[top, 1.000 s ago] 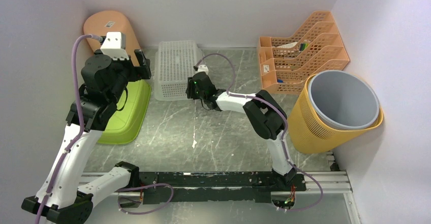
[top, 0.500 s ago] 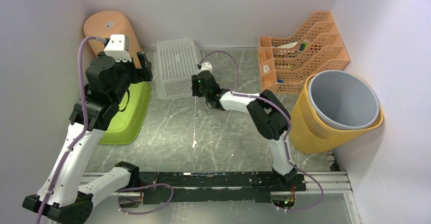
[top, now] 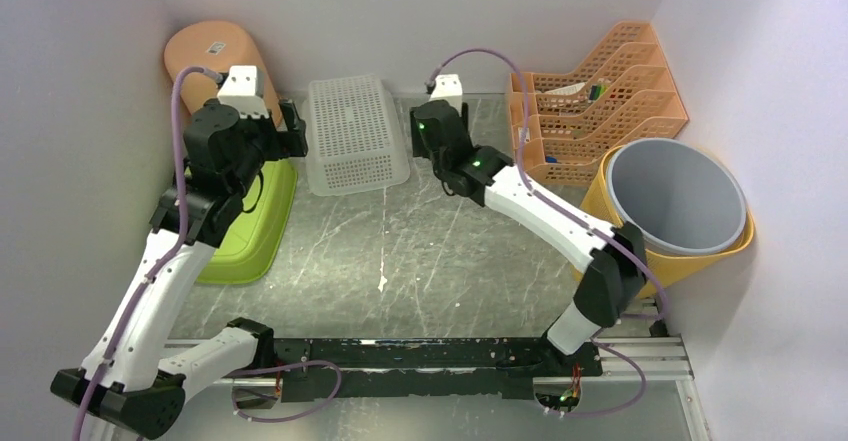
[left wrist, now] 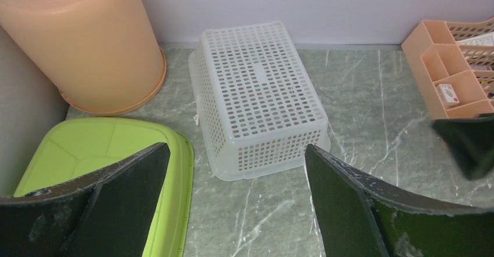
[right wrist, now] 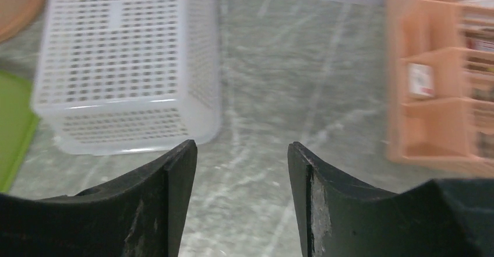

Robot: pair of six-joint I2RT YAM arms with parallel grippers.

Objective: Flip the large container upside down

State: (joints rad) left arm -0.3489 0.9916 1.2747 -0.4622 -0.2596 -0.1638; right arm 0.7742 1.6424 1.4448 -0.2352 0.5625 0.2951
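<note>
1. As both arms reach over the desk [top: 420, 251], the left gripper [top: 291, 127] and right gripper [top: 428, 133] gape open, holding nothing.
2. Between them, the large white container [top: 352, 136] lies base-up, long axis toward the back wall, a gripper just beside each long side.

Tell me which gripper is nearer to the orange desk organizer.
Right. The right gripper hovers just left of the organizer; the left gripper is beyond the white basket.

We log this as robot lab cell: plain pale walls [top: 420, 21], grey marbled tabletop [top: 440, 261], two arms [top: 540, 211] on black rail [top: 420, 353]
</note>
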